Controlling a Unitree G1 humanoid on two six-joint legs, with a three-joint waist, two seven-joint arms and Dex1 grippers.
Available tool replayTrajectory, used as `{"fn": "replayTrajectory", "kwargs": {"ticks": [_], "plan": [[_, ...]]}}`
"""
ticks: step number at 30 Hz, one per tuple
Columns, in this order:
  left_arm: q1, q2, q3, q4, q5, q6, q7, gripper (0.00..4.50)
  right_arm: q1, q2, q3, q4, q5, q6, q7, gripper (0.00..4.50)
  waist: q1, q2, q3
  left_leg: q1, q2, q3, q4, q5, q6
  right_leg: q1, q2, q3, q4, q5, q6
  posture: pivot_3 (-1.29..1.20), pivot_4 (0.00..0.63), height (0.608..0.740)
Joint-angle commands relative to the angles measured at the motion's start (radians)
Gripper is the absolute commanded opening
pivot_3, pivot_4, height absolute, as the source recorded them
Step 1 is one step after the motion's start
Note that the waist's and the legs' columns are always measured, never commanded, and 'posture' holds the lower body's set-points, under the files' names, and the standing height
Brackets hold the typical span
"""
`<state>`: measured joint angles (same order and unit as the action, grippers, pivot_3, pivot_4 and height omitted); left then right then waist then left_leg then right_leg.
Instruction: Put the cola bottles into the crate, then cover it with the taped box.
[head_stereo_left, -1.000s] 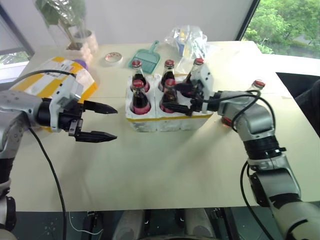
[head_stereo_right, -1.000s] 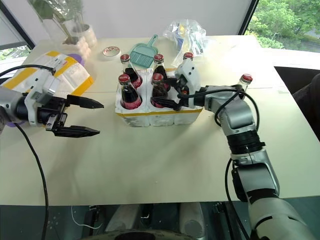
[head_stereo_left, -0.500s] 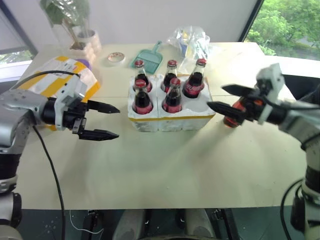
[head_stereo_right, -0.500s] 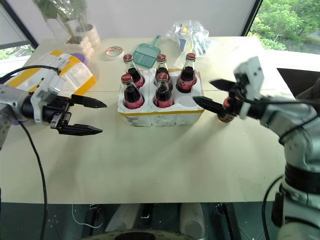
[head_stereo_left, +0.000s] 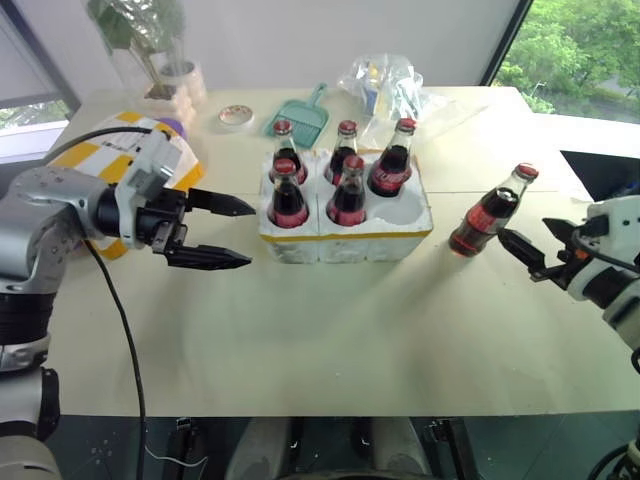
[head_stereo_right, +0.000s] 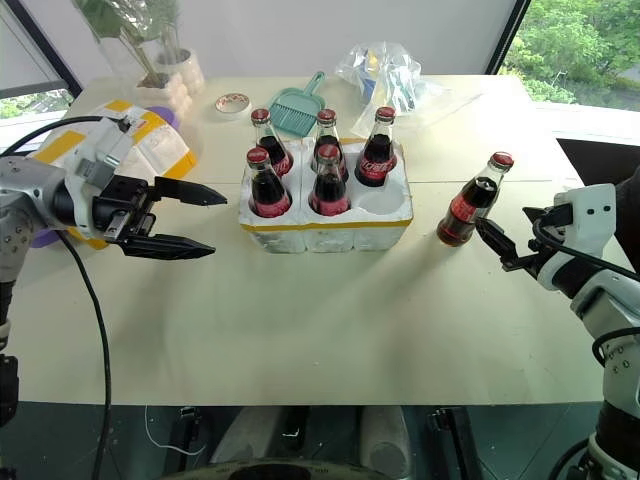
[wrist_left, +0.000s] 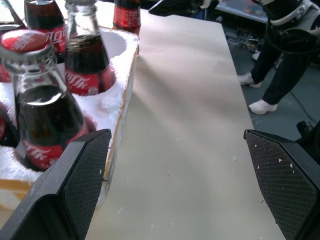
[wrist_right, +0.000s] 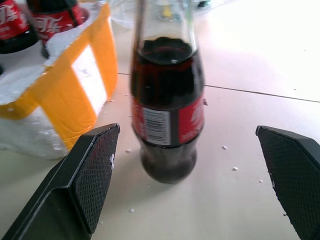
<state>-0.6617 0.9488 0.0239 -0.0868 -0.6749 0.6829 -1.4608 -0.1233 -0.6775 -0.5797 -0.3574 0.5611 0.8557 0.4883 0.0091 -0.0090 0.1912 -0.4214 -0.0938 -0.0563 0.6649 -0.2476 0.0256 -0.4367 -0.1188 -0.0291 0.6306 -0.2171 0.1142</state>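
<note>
The crate (head_stereo_right: 325, 215) sits on the worktop (head_stereo_right: 320, 320) with 5 cola bottles (head_stereo_right: 323, 180) in its wells. 1 well is free. The last cola bottle (head_stereo_right: 471, 200) stands right of the crate. The right end effector (head_stereo_right: 510, 250) is released just beside it. The left end effector (head_stereo_right: 190, 220) is released left of the crate, in front of the taped box (head_stereo_right: 160, 150).

This looks like an office or a test room in a building, not a home. A large plain beige table (head_stereo_left: 330, 330) stands next to big windows (head_stereo_left: 570, 45) with dark frames, and green trees are outside. A white wall is behind the table. On the far edge there is a potted plant (head_stereo_left: 150, 40) in a glass vase, a roll of tape (head_stereo_left: 236, 116), a small green dustpan (head_stereo_left: 300, 115) and a clear plastic bag (head_stereo_left: 385, 85). In the left wrist view a person's legs (wrist_left: 280, 75) stand beside the table.
</note>
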Motion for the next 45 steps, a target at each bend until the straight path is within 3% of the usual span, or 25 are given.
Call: {"fn": "replayTrajectory", "kwargs": {"ticks": [1, 14, 17, 19, 23, 32, 45], "plan": [[0.001, 0.005, 0.042, -0.032, -0.024, 0.002, 0.012, 4.5, -0.048, 0.001, 0.038, 0.049, -0.017, -0.068, 0.0, 4.47, 0.0, 0.0, 0.0, 0.001, 0.0, 0.0, 0.0, 0.0, 0.0, 0.0, 0.0, 0.0, 0.0, 0.0, 0.0, 0.0, 0.15, 0.738], [0.013, 0.025, 0.047, -0.061, -0.029, 0.009, 0.034, 4.5, -0.204, 0.069, 0.211, 0.339, -0.096, -0.236, 0.006, 4.47, 0.0, 0.0, 0.0, 0.002, 0.0, 0.0, 0.0, 0.0, 0.0, 0.002, 0.0, 0.0, 0.0, 0.0, 0.0, 0.0, 0.15, 0.738], [0.012, 0.03, 0.05, -0.064, -0.032, 0.015, 0.035, 4.5, -0.214, 0.076, 0.212, 0.348, -0.089, -0.263, 0.018, 3.66, 0.0, 0.0, 0.0, 0.002, 0.0, 0.0, 0.0, 0.0, 0.0, 0.002, 0.001, 0.0, 0.0, 0.0, 0.0, 0.0, 0.15, 0.738], [0.013, 0.032, 0.053, -0.064, -0.034, 0.017, 0.037, 4.5, -0.213, 0.074, 0.208, 0.337, -0.081, -0.273, 0.023, 2.78, 0.001, 0.0, 0.0, 0.002, 0.0, 0.0, 0.0, 0.0, 0.0, 0.002, 0.001, 0.0, 0.0, 0.0, 0.0, 0.0, 0.15, 0.738], [0.018, 0.032, 0.058, -0.07, -0.037, 0.021, 0.044, 4.5, -0.252, 0.068, 0.16, 0.316, -0.037, -0.272, 0.014, 2.82, 0.001, 0.001, 0.001, 0.002, 0.0, 0.0, -0.001, 0.0, 0.0, 0.002, 0.001, 0.0, 0.0, 0.0, 0.0, 0.0, 0.15, 0.738], [0.026, 0.02, 0.063, -0.076, -0.03, 0.018, 0.057, 4.5, -0.542, 0.138, 0.117, 0.243, 0.225, -0.118, -0.051, 2.82, -0.023, 0.007, 0.004, 0.002, 0.001, 0.0, -0.003, 0.0, -0.001, 0.0, 0.001, 0.0, 0.0, 0.0, 0.0, 0.0, 0.15, 0.738], [0.056, 0.034, 0.1, -0.096, -0.037, 0.016, 0.081, 4.5, -0.464, 0.139, 0.379, 0.183, 0.117, -0.148, 0.042, 2.82, -0.02, 0.006, 0.003, 0.001, 0.0, 0.0, -0.002, 0.0, 0.0, 0.0, 0.001, 0.0, 0.0, 0.0, 0.0, 0.0, 0.15, 0.738]]}}
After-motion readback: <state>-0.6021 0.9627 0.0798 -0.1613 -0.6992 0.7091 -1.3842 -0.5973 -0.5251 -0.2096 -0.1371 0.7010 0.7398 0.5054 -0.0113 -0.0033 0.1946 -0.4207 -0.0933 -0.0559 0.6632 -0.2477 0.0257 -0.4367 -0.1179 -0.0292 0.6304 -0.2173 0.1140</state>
